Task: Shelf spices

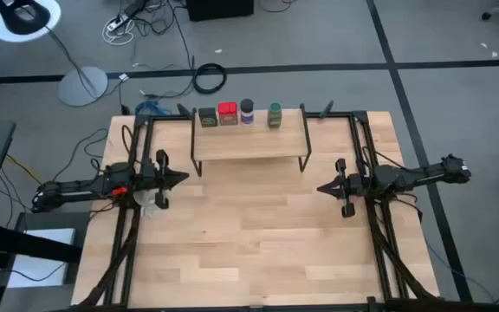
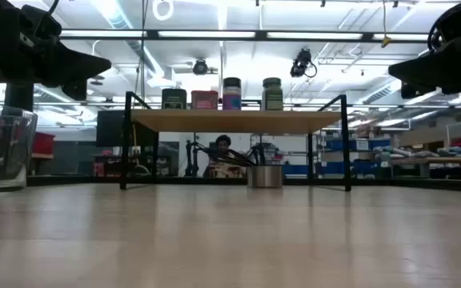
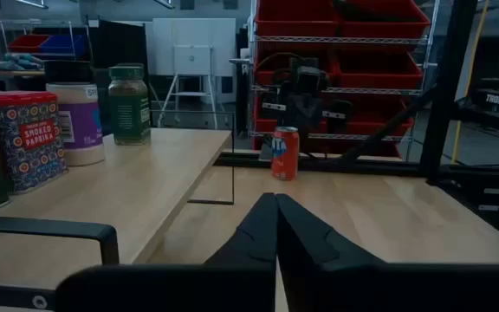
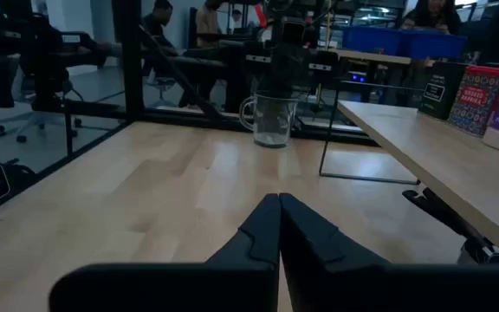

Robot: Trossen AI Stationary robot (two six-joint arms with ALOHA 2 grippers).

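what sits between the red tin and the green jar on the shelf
The purple-labelled jar stands between the red tin and the green jar on the shelf, clearest in the high view.

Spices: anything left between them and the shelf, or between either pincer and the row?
Nothing visible. All four spices already stand in a row on the shelf. The left pincer and right pincer hang shut and empty to either side of the shelf, with bare table between them.
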